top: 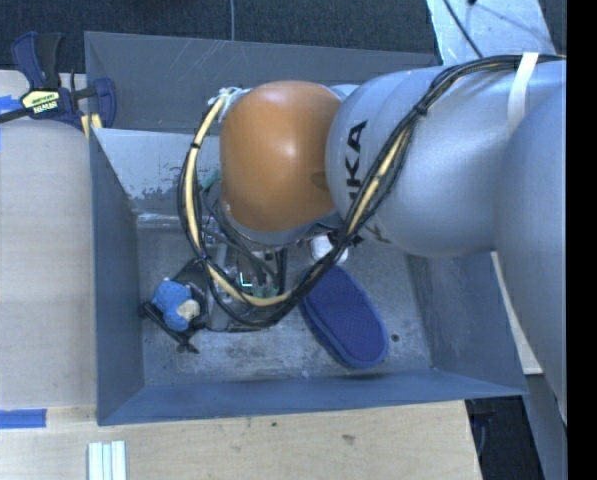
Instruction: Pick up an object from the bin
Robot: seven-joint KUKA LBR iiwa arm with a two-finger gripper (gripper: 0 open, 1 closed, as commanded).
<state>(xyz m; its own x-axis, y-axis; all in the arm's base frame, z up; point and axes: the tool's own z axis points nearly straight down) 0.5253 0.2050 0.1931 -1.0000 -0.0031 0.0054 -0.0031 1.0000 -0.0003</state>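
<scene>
The arm (458, 158) comes in from 3 o'clock and covers much of the grey bin (116, 268), with its orange cover (273, 153) sitting over the bin's middle. On the floor toward 5 o'clock lies a dark blue oval pad (350, 320), flat and just beside the wrist cables. The end effector (240, 293) is low on the floor slightly toward 7 o'clock from centre, and the wrist and cables hide its tip, so you cannot tell whether it is open or closed, or whether it has anything. Just beside it at 8 o'clock sits a small blue-and-cream lump (178, 304), with a thin black piece (183, 340) at its lower edge. Judge this as the descent-and-grasp step, with the lump the nearest candidate. Before you lift, the next move calls for confirming a firm closure on one thing, then raising straight up clear of the walls.
</scene>
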